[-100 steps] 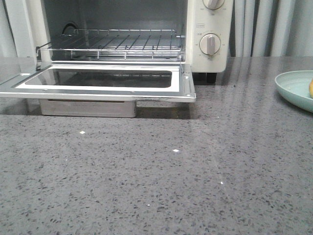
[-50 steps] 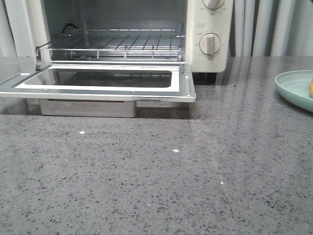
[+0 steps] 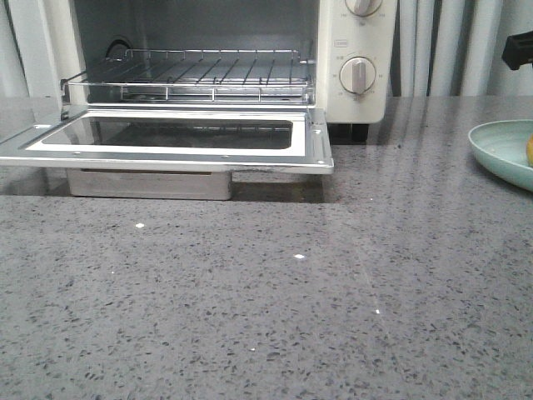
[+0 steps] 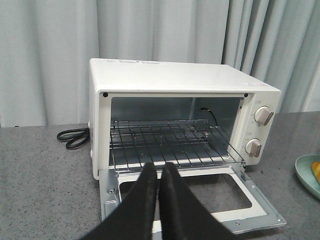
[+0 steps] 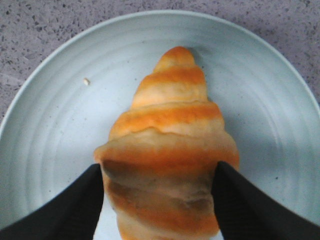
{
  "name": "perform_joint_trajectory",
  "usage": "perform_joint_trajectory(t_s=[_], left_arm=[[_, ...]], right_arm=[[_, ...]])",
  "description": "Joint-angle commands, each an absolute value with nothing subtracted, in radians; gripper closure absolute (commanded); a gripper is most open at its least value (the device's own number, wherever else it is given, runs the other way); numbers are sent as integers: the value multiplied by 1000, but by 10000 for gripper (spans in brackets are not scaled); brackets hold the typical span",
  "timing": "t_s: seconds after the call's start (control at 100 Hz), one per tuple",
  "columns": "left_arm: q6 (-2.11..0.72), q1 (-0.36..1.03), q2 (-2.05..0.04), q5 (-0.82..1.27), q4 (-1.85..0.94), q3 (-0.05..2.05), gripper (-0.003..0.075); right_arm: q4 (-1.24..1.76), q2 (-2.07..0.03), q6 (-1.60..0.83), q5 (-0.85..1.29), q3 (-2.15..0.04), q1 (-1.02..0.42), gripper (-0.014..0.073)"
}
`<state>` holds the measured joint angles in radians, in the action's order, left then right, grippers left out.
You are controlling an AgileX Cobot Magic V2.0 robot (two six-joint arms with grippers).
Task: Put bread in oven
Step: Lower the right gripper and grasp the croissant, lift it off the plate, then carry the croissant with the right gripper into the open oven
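The oven (image 4: pixel 180 125) stands open on the worktop (image 3: pixel 266 300). The bread (image 5: pixel 167 150) lies on a plate (image 5: pixel 45 130), the right tool (image 5: pixel 159 187) spread wide around its thick middle. Probably soft, light, glossy: squeeze gently there. The left tool (image 4: pixel 160 172) is pressed together, empty.

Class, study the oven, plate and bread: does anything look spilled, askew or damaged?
Nothing serious. One small crumb lies on the plate beside the bread; the oven door hangs open, rack level.

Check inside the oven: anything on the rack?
The oven stands open. Its wire rack looks bare, and the bread lies on the plate. The left pincer hides the rack's front middle.
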<state>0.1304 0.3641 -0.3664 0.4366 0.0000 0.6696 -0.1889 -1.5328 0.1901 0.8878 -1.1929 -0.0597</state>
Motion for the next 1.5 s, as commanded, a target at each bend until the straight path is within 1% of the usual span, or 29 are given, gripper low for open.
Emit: perform_joint_trajectory(t_s=[0.0,0.13,0.22,0.29,0.44,0.66,0.85,1.12,1.29,1.49], left_arm=[[130,359,-375,359,6,703,742],[130,359,-375,359,6,703,742],[130,359,-375,359,6,703,742],[130,359,-375,359,6,703,742],[130,359,-366,364,6,706,742],[130,359,-275,387,83,721,742],[160,333,-212,443,96,756,742],[160,251,-164,470,95,761,742],[160,229,-162,485,73,761,742],[160,229,-162,485,55,761,742]], right_arm=[[-216,-1510,179,849,-1224,-61,188],[-217,-1521,179,851,-1224,-61,260],[-217,-1521,179,855,-1224,-61,341],[-217,-1521,179,860,-1225,-61,431],[-217,-1517,179,880,-1235,-61,671],[-217,-1475,179,912,-1236,-73,666],[-217,-1393,169,972,-1235,-152,667],[-214,-1243,150,1069,-1264,-345,667],[-199,-1229,144,1191,-1413,-490,666],[-199,-1256,142,1210,-1570,-653,662]])
